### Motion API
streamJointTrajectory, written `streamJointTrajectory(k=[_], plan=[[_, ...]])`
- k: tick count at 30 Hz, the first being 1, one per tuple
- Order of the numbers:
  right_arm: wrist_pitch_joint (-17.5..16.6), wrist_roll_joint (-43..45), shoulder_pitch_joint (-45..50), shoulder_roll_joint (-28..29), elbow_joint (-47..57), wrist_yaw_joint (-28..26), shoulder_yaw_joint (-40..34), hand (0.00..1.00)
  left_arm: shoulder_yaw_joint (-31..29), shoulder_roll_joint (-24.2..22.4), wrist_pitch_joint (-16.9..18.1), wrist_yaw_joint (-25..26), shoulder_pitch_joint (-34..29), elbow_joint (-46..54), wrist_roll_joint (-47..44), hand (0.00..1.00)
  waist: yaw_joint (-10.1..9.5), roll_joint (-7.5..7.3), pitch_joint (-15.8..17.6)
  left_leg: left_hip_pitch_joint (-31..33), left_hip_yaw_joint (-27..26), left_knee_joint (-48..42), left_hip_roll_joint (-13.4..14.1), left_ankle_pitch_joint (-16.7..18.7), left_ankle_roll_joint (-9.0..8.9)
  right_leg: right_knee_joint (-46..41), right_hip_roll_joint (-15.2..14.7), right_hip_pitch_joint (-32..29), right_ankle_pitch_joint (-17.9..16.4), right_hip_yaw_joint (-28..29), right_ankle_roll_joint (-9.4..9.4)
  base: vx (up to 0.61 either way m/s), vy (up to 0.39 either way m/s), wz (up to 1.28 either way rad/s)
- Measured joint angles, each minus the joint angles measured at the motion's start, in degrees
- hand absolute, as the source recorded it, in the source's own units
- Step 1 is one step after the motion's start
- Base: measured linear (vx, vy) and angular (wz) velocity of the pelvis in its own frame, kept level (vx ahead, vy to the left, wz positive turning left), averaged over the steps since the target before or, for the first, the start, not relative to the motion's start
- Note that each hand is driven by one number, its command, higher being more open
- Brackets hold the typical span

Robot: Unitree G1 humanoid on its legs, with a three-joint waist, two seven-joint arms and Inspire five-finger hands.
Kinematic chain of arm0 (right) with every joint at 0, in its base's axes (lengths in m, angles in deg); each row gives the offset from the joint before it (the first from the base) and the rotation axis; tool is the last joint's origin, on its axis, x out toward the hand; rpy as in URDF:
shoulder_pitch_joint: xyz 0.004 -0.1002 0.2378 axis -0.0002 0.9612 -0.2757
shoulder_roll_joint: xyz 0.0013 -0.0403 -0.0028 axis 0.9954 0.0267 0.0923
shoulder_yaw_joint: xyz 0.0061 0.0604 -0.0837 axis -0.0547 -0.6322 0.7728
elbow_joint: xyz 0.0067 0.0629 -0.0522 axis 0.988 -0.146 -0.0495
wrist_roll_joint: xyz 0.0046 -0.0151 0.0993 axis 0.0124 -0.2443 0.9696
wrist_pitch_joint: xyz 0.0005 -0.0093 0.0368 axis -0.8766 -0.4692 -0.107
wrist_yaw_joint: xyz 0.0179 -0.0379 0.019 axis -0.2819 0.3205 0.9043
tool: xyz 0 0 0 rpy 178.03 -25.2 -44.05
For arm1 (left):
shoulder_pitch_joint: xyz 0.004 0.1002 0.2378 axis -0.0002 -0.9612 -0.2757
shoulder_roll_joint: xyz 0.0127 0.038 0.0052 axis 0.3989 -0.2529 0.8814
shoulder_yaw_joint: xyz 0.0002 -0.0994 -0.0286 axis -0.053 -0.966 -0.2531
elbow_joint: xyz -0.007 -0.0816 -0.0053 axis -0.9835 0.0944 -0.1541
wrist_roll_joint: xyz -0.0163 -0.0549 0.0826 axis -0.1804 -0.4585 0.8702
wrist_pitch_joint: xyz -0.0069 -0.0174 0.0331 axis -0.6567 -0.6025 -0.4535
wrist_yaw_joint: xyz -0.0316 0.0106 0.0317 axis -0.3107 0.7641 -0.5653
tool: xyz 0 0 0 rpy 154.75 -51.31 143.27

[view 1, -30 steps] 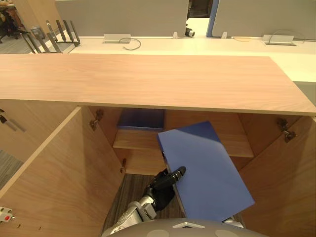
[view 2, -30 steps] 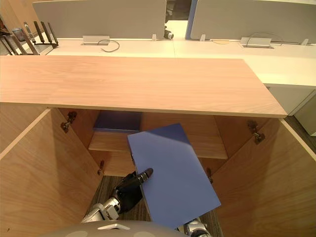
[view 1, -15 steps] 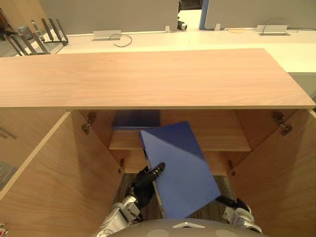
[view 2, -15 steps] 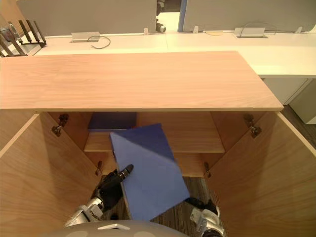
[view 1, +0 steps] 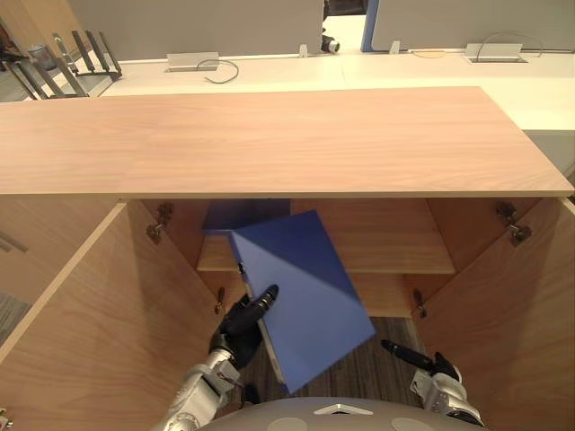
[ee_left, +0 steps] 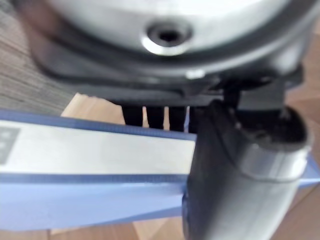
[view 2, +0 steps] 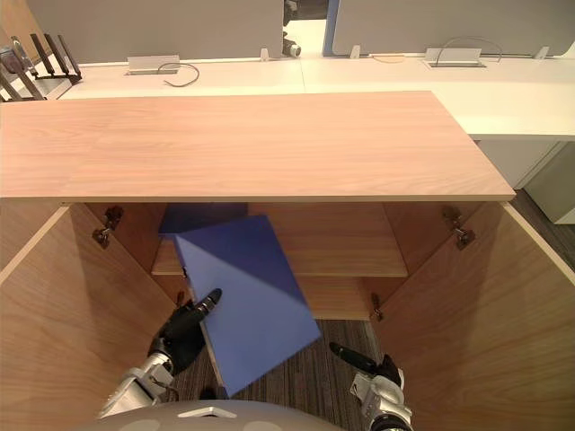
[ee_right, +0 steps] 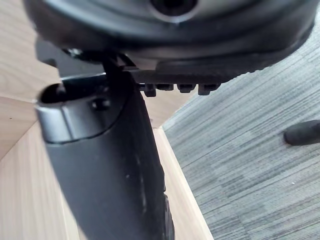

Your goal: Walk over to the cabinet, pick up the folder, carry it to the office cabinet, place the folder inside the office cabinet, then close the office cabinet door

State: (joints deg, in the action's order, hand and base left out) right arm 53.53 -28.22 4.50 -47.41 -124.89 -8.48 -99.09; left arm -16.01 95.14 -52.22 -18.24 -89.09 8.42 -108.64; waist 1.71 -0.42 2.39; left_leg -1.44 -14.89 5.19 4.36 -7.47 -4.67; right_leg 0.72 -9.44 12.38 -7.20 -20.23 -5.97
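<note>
Moves toward 9 o'clock: blue flat rectangular folder (view 1: pixel 301 296). Right hand (view 1: pixel 422 361) now off it, apart at 5 o'clock, fingers straight. Left hand (view 1: pixel 239 327) pinches folder's 8 o'clock edge, thumb on cover, fingers beneath. White spine label (ee_left: pixel 90 150), print unreadable. Cover plain, matte, tilted before open light-wood cabinet (view 1: pixel 269 144); second dark-blue folder (view 1: pixel 235 215) on shelf (view 1: pixel 395 259), 11 o'clock.

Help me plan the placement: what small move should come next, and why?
Probably ease the folder forward and level it onto the shelf, on top of the second folder. The left robot hand pinches it tilted, mostly outside the open cabinet; the right robot hand hangs open, low.
</note>
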Motion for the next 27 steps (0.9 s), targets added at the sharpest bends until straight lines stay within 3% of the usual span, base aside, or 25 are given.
streamJointTrajectory(k=[3,8,11,15,18,22,27], plan=[[0.4,0.0,-0.1,-0.5,0.8,-0.2,0.0,1.00,-4.1,0.0,0.1,0.0,0.0,0.0,0.6,0.00,0.00,-0.02,0.0,0.1,0.0,0.0,-0.1,0.0,0.04,0.0,-0.1,-0.1,0.0,-0.1,0.00,0.00,0.000,0.00],[1.6,0.2,0.0,-3.2,12.6,-0.4,0.1,1.00,-10.0,0.3,0.2,0.0,0.0,0.0,4.4,0.00,0.23,0.24,0.1,0.4,0.0,0.0,-0.7,0.3,0.45,-0.2,-0.8,-0.6,0.0,-0.1,-0.01,0.00,0.000,0.00],[1.2,0.0,-1.7,-6.6,18.4,0.0,0.0,1.00,-11.6,0.4,0.2,0.0,0.0,0.0,6.4,0.00,0.22,0.30,0.1,1.0,0.0,-0.1,-1.1,0.3,0.61,-0.6,-1.2,-1.4,0.0,0.0,-0.02,0.00,0.000,0.00],[0.6,0.6,-4.1,-8.7,18.6,-0.2,0.0,1.00,-11.7,0.7,0.2,0.0,0.0,-0.1,6.5,0.00,0.22,0.25,0.0,0.9,0.0,-0.2,-1.1,0.3,0.61,-0.7,-1.2,-1.4,0.0,0.0,-0.02,0.00,0.000,0.00],[-0.1,7.9,-4.2,-9.5,18.5,-3.8,2.3,1.00,-11.7,0.8,0.2,-0.4,0.0,-0.1,6.5,0.00,0.25,0.40,0.0,0.9,0.0,-0.1,-1.1,0.3,0.60,-0.8,-1.2,-1.4,0.0,0.0,-0.03,0.00,0.000,0.00],[-0.1,16.0,-4.1,-13.5,19.0,-13.0,13.7,1.00,-11.5,2.8,0.2,-3.2,0.4,-0.2,6.5,0.00,0.91,0.48,0.1,0.8,0.0,0.0,-1.0,0.3,0.61,-0.9,-1.2,-1.4,0.0,0.1,-0.05,0.00,0.000,0.00],[-0.1,16.8,-4.6,-16.1,21.2,-22.3,23.9,1.00,-10.6,4.4,0.2,-6.3,2.4,-1.8,6.5,0.00,0.44,0.56,0.0,0.7,0.0,0.0,-1.0,0.2,0.70,-1.1,-1.2,-1.4,0.0,0.1,-0.05,0.00,0.000,0.00]])
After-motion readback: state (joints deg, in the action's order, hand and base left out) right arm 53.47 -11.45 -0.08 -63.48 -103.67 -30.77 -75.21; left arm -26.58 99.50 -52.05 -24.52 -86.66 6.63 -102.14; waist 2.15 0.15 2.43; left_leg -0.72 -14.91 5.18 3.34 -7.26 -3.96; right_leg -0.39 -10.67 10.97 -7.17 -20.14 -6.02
